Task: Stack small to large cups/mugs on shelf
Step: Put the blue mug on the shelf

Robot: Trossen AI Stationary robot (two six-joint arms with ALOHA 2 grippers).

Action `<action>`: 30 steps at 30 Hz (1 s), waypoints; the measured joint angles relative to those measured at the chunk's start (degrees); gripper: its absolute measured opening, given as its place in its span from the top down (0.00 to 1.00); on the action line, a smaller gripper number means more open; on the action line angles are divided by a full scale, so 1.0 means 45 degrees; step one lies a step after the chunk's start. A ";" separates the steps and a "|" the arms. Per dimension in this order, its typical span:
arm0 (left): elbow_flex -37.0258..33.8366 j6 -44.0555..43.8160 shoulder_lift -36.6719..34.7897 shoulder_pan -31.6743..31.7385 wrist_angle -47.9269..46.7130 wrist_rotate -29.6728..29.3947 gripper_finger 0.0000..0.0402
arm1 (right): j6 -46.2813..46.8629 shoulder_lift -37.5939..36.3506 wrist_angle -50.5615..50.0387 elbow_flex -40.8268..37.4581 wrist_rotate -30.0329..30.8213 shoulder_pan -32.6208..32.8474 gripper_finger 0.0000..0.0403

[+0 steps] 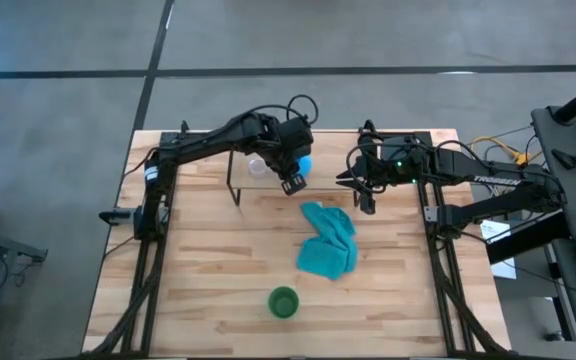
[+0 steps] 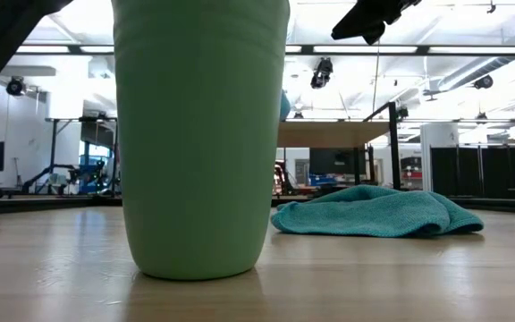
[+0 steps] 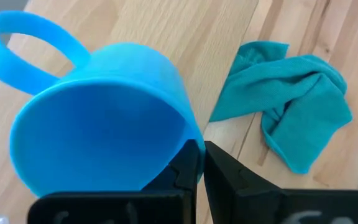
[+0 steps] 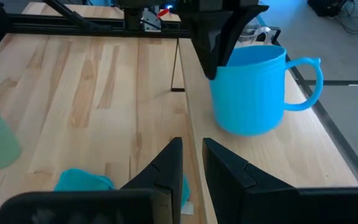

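Observation:
The bright blue mug [image 4: 248,90] stands upright on the right part of the shelf [image 4: 272,168], a light board on thin black legs, with its handle [image 4: 308,84] turned away from my left gripper [image 4: 219,62]. That gripper is shut on the mug's rim and reaches in from above. The small clear glass cup [image 1: 256,165] stands on the shelf beside the mug. The green cup [image 1: 284,302] stands upright on its base near the table's near edge. My right gripper [image 4: 191,146] hovers next to the shelf, narrowly open and holding nothing. My left gripper pinches the mug's rim wall [image 3: 188,134] on the side opposite the handle, one finger inside the mug and one outside. The fingers slant down from above. The mug stays upright with its base [image 4: 247,129] on the shelf board.
A crumpled teal cloth [image 1: 328,240] lies in the middle of the table, between the shelf and the green cup. Bare wood lies to the left of the cloth and along the near edge around the cup.

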 joint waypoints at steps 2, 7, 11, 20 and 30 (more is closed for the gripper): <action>-0.0020 -0.0002 0.0000 0.0005 0.0062 0.0072 1.00 | 0.0000 0.0000 -0.0005 -0.0005 -0.0005 0.0000 0.86; 0.0106 0.0010 0.0003 0.0019 0.0332 0.0461 1.00 | 0.0005 0.0000 -0.0005 -0.0010 -0.0005 0.0000 0.86; 0.0261 0.0000 0.0005 0.0051 0.0262 0.0559 1.00 | 0.0000 0.0000 0.0008 -0.0041 -0.0001 0.0000 0.86; 0.0271 0.0318 -0.0021 0.0058 0.0242 0.0704 0.90 | -0.0049 0.0005 0.1497 -0.1376 0.0797 -0.0034 0.86; 0.0283 0.0321 -0.0095 0.0058 0.0380 0.0697 0.86 | 0.0685 0.0948 0.4784 -0.2497 0.1331 -0.0667 0.86</action>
